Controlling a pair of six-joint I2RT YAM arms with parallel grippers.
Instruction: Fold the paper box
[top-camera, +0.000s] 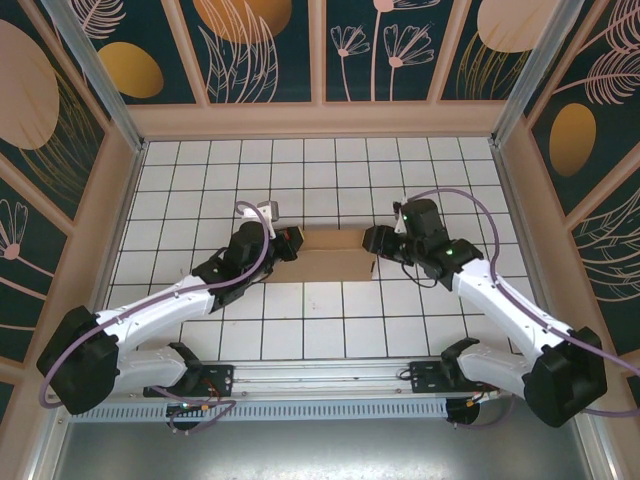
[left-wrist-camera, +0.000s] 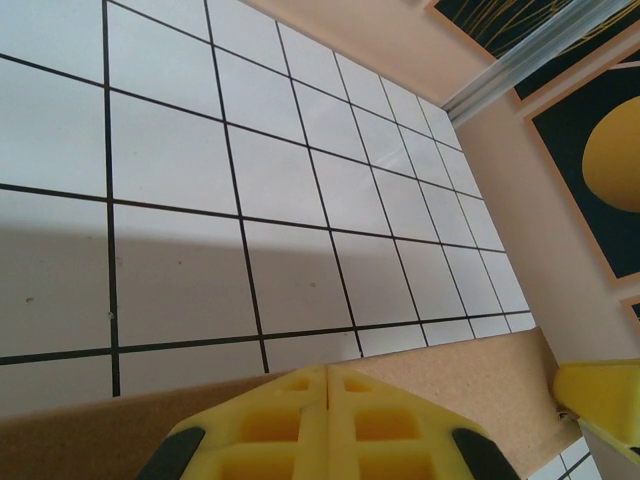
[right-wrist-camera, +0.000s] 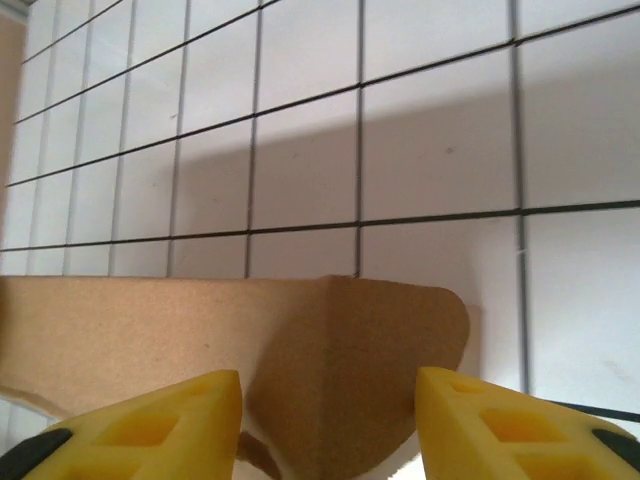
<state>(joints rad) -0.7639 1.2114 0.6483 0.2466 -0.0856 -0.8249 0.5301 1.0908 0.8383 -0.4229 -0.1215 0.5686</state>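
Observation:
The paper box (top-camera: 330, 256) is a brown cardboard piece standing up on the tiled table between my two grippers. My left gripper (top-camera: 291, 245) is at its left end. In the left wrist view its yellow fingertips (left-wrist-camera: 328, 373) are pressed together, shut, over the cardboard (left-wrist-camera: 490, 375) with nothing between them. My right gripper (top-camera: 373, 240) is at the box's right end. In the right wrist view the right gripper (right-wrist-camera: 330, 390) stands open, its fingers (right-wrist-camera: 190, 410) either side of a raised, rounded, creased flap (right-wrist-camera: 350, 350). I cannot tell whether the fingers touch the flap.
The white tiled table (top-camera: 330, 170) is walled by dark, patterned panels in tan frames at the back and sides (top-camera: 320, 118). A metal rail (top-camera: 330, 408) runs along the near edge by the arm bases. One yellow finger of the right gripper (left-wrist-camera: 600, 395) shows at the right edge of the left wrist view.

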